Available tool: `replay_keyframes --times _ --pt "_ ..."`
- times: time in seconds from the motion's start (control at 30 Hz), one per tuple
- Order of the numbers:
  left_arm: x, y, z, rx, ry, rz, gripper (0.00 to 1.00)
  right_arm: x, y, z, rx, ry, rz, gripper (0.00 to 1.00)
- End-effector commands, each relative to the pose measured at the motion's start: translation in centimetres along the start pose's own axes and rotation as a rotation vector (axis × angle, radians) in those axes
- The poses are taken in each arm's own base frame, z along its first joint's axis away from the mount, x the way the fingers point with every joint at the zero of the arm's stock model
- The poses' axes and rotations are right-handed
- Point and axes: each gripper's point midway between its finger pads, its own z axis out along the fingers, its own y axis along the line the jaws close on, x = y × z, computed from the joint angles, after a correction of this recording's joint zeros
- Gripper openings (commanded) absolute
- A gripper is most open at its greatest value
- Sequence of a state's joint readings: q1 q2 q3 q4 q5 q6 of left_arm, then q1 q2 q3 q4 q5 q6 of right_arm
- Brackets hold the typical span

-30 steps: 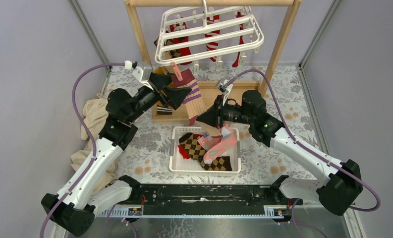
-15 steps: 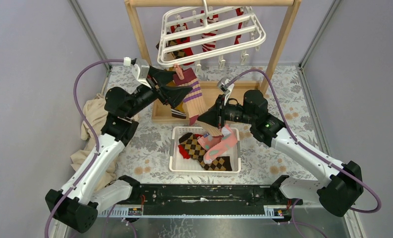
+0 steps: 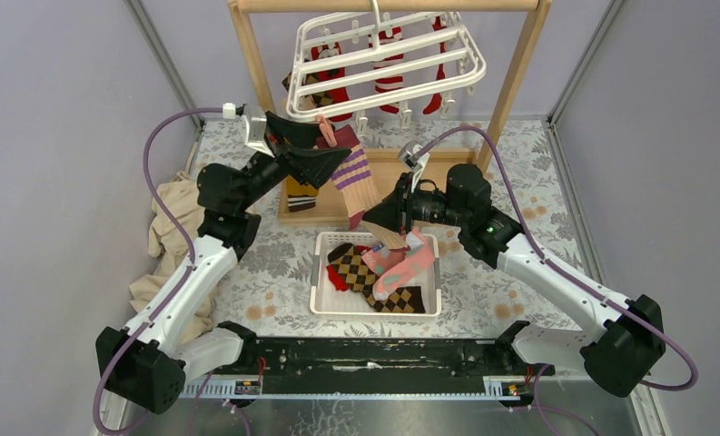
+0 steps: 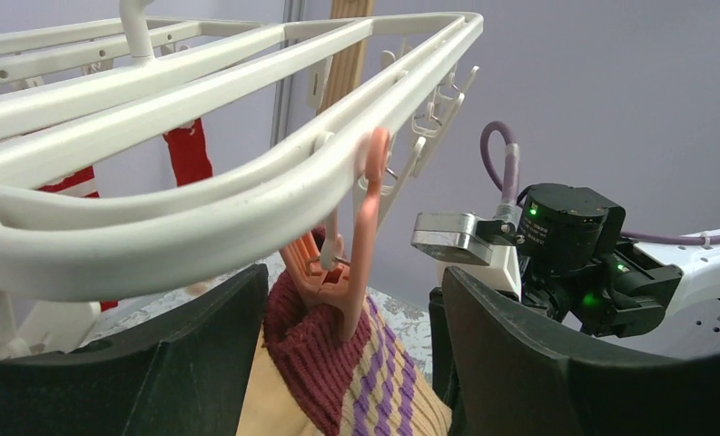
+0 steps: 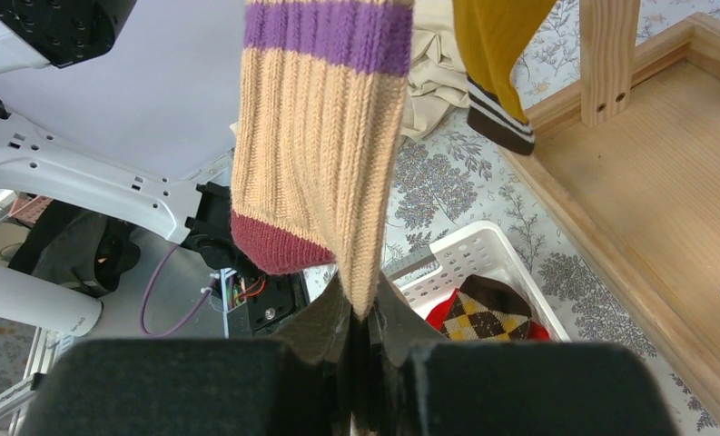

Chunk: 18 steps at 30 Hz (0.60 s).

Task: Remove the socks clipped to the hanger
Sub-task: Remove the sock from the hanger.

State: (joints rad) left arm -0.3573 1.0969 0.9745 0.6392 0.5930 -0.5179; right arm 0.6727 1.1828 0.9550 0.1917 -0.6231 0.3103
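under the white hanger (image 4: 156, 227), my left fingers (image 4: 202, 354) are standing wide on either side of the pink clip (image 4: 356, 263) gripping the striped sock (image 3: 356, 177); my right fingers (image 5: 318, 329) are pinching its lower end near the basket (image 3: 319, 282).

Bright, even light from overhead fills every view, leaving only faint, soft shadows on the table (image 3: 542, 195) and no harsh glare. In the left wrist view the near bars of the white hanger (image 4: 202, 204) look soft and pale, and the left fingers (image 4: 537, 363) are dark blurs. The right wrist view shows the sock (image 5: 324, 136) sharply, while the right fingers (image 5: 324, 331) are out of focus.
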Motion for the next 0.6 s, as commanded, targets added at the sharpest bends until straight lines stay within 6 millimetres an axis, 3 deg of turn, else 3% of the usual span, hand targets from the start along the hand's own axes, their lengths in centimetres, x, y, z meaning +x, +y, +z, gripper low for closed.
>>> replay_keyframes --times 0.0,0.57 --pt "-2.13 -0.90 -0.20 0.042 -0.108 0.033 0.76 -2.00 0.62 -0.02 -0.035 -0.047 -0.051 0.07" --pt "-3.03 -0.31 -0.63 0.024 -0.241 -0.049 0.64 -1.46 0.12 0.02 -0.033 -0.039 -0.042 0.07"
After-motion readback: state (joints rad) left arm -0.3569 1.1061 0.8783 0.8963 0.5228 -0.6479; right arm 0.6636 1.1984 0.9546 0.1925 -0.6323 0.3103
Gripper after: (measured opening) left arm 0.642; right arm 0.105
